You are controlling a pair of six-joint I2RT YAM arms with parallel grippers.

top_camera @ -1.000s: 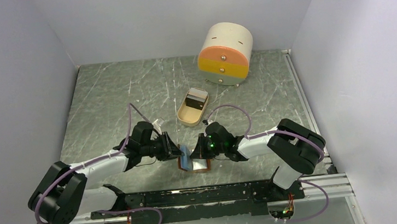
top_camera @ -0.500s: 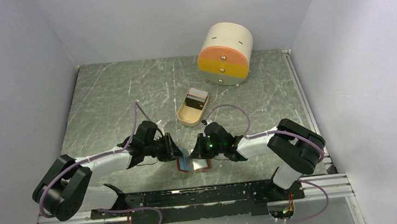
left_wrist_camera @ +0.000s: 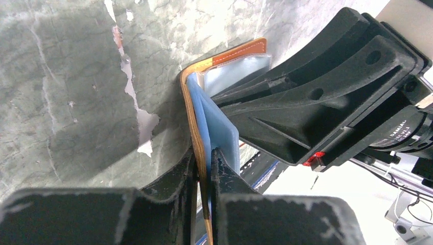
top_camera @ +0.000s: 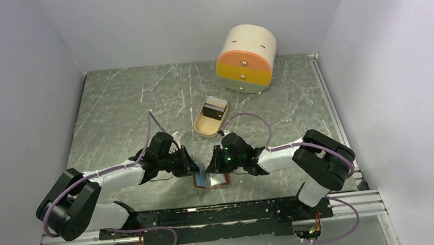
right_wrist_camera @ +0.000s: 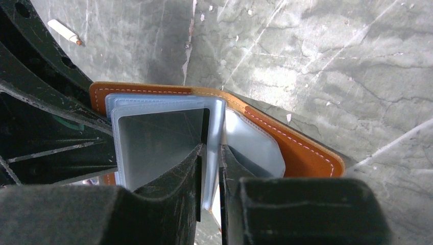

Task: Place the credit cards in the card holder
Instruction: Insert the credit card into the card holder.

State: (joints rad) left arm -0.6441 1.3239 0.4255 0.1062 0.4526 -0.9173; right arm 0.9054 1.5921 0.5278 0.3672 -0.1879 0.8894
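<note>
1. Card holder (top_camera: 211, 180): tan leather, lying open on the surface (top_camera: 123, 113) near its front edge, between the two hands. Clear pockets face up.
2. Left hand (left_wrist_camera: 203, 153): fingers pressed together on the edge of the leather cover and a bluish pocket leaf, apparently steadying the holder.
3. Right hand (right_wrist_camera: 212, 148): fingers narrow, astride the edge of a clear pocket (right_wrist_camera: 255, 148). It cannot be told whether they pinch it or merely flank it.
4. Silvery card (right_wrist_camera: 158, 138): seated in a pocket and framed by the plastic border, so at least one insertion looks complete or nearly so.
5. Beige tray (top_camera: 203, 127): farther back, well apart from the holder. It holds dark cards (top_camera: 215, 106), their count unclear.
6. Progress, as judged: partway. The tray's contents remain to be loaded.
</note>
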